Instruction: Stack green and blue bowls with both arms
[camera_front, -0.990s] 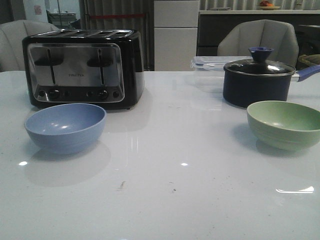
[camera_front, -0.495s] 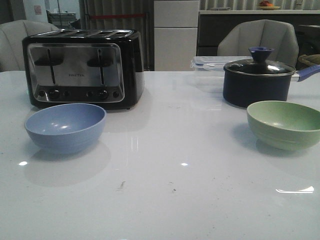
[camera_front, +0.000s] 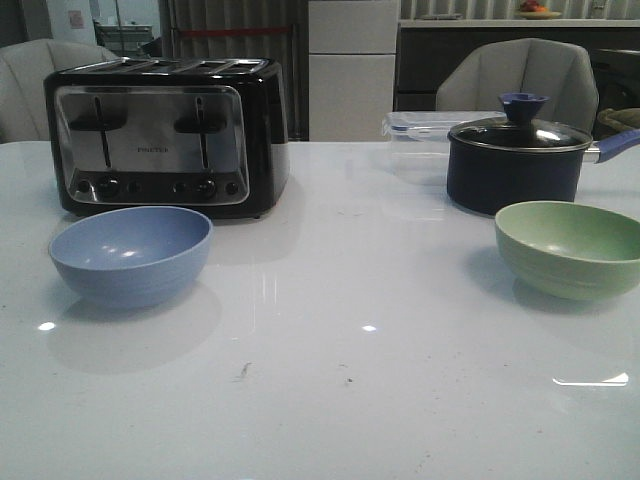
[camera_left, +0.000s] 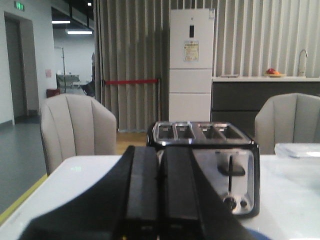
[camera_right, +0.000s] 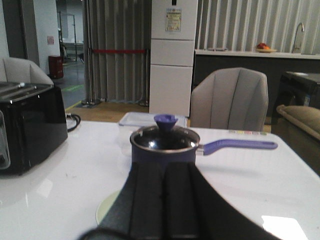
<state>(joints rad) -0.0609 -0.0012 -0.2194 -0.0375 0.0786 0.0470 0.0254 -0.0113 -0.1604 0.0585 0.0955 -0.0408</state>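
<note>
The periwinkle blue bowl (camera_front: 131, 254) stands upright on the white table at the front left. The pale green bowl (camera_front: 570, 247) stands upright at the right, far apart from it. Neither arm shows in the front view. In the left wrist view my left gripper (camera_left: 160, 150) is shut and empty, with a sliver of the blue bowl (camera_left: 255, 235) just beside and below it. In the right wrist view my right gripper (camera_right: 164, 167) is shut and empty, and it hides most of the green bowl (camera_right: 107, 207) beneath it.
A black and silver toaster (camera_front: 165, 135) stands behind the blue bowl. A dark navy lidded pot (camera_front: 517, 165) with a blue handle stands just behind the green bowl, a clear plastic box (camera_front: 420, 135) beside it. Chairs stand beyond the table's far edge.
</note>
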